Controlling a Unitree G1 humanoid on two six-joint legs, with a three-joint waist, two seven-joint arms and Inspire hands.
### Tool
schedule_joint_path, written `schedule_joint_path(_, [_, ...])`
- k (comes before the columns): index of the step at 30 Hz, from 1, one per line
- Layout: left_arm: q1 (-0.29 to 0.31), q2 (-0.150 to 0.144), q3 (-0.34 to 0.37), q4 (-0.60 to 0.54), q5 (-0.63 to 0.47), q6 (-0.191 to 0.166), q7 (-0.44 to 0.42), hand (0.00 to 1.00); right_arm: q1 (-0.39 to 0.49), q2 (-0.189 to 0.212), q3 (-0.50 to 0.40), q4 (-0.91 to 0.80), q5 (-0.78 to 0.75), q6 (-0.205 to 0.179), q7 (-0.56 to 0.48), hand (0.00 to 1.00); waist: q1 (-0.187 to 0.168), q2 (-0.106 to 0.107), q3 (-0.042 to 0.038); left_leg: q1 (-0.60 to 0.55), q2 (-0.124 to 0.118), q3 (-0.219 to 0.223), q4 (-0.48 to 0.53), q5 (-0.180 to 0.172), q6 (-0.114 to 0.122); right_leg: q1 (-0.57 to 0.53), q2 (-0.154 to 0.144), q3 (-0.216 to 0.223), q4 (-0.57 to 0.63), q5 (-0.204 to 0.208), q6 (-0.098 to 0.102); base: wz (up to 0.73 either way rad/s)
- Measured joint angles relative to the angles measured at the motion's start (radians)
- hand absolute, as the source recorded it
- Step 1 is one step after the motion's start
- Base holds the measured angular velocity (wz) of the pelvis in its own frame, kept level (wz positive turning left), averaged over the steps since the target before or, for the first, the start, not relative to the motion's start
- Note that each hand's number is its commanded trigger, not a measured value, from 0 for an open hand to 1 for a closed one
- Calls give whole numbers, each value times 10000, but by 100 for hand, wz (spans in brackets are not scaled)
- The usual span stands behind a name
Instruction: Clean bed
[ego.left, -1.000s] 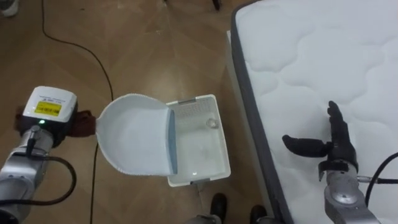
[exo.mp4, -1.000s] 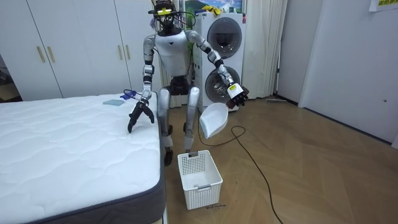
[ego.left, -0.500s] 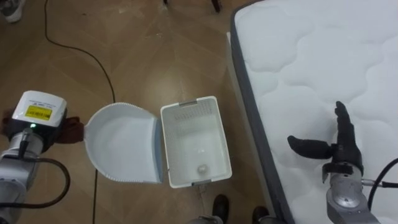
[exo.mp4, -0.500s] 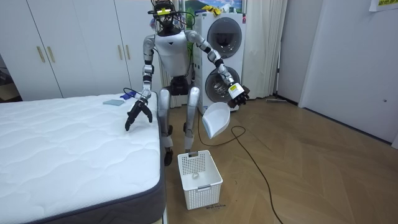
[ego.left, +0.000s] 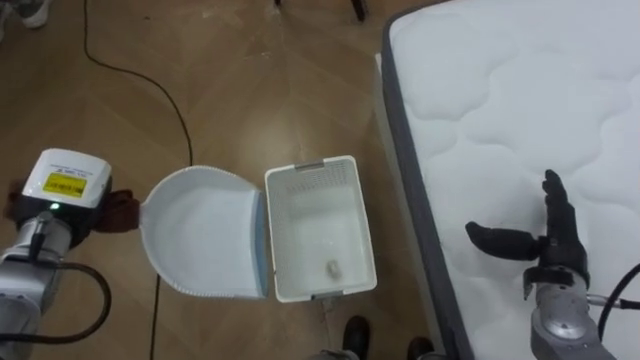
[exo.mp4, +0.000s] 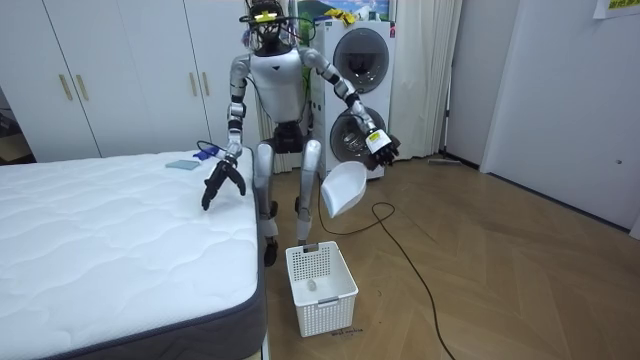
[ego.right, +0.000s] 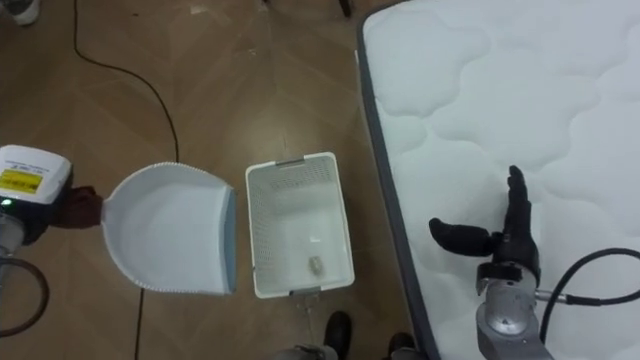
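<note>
I stand at the corner of the bed. My left hand (ego.left: 112, 208) is shut on the handle of a white dustpan (ego.left: 205, 245), held out level above the floor, just left of a white plastic basket (ego.left: 366, 230). A small pale object (ego.left: 331, 267) lies at the near end of the basket's bottom. My right hand (ego.left: 548, 245) hovers open over the edge of the bare white quilted mattress (ego.left: 520, 100), fingers straight and thumb spread. The room view shows the dustpan (exo.mp4: 343, 190) hanging beside the basket (exo.mp4: 320, 290).
In the room view, a flat pale blue item (exo.mp4: 181, 164) and a small blue thing (exo.mp4: 205, 151) lie at the mattress's far edge. Stacked washing machines (exo.mp4: 360, 100) and white wardrobes (exo.mp4: 100, 70) stand behind me. Wooden floor spreads around the basket.
The dustpan has swung left, off the basket's top, and now sits beside it. The small object has gone from the basket's far end to its near end. The right hand has barely moved.
</note>
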Motion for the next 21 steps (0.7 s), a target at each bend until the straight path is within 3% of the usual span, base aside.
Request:
schedule_joint_path(3, [260, -299, 440, -684, -111, -158, 50, 100, 207, -47, 6, -16, -5, -93, 325, 0, 300, -178, -46, 298, 208, 398, -63, -66, 70, 264, 124, 388, -242, 131, 8, -42])
schedule_joint_path(7, [1249, -982, 1107, -1879, -636, -400, 201, 100, 630, -103, -18, -152, 281, -90, 734, 0, 383, -347, -103, 1218, 498, 917, -492, -158, 121, 1067, 395, 903, -923, 476, 38, -47])
schedule_joint_path(12, [2051, -1511, 1121, -3013, -1452, -858, 236, 100, 896, -84, -197, -549, 226, -165, 865, 0, 231, -487, -205, 2140, 757, 1598, -942, -208, 181, 1732, 581, 1659, -1429, 759, 67, -47])
schedule_joint_path(13, [2226, -1717, 1120, -3307, -1707, -924, 216, 100, 1030, -77, -346, -673, 236, -168, 962, 0, 270, -501, -228, 2320, 827, 1857, -987, -266, 224, 1819, 601, 1749, -1410, 773, 71, -70])
schedule_joint_path(15, [2502, -1815, 1127, -3888, -1947, -1054, 161, 100, 1320, -84, -471, -1158, 239, -166, 1124, 0, 367, -518, -244, 2479, 997, 2375, -983, -408, 235, 1816, 694, 1963, -1401, 855, 52, -87])
schedule_joint_path(17, [2566, -1968, 1159, -4058, -2202, -1200, 132, 100, 1609, -78, -453, -1495, 223, -164, 1428, 0, 537, -602, -262, 3037, 1223, 3208, -1268, -500, 242, 1966, 738, 1823, -1356, 993, -55, -110])
schedule_joint_path(18, [2570, -2075, 1205, -4069, -2227, -1198, 131, 100, 1672, -78, -452, -1530, 203, -164, 1507, 0, 540, -617, -269, 3140, 1266, 3393, -1323, -539, 246, 1972, 735, 1716, -1322, 1014, -89, -106])
schedule_joint_path(20, [2611, -2511, 1399, -4098, -2452, -1222, 1, 100, 1820, -52, -471, -1527, 162, -93, 1729, 0, 570, -712, -284, 3492, 1458, 4161, -1429, -730, 245, 1934, 732, 1286, -1074, 1085, -214, -99])
schedule_joint_path(21, [2650, -2594, 1435, -4144, -2612, -1225, -47, 100, 1856, -51, -471, -1527, 134, -37, 1758, 0, 556, -743, -287, 3567, 1510, 4385, -1441, -786, 246, 1907, 739, 1251, -1007, 1089, -234, -103])
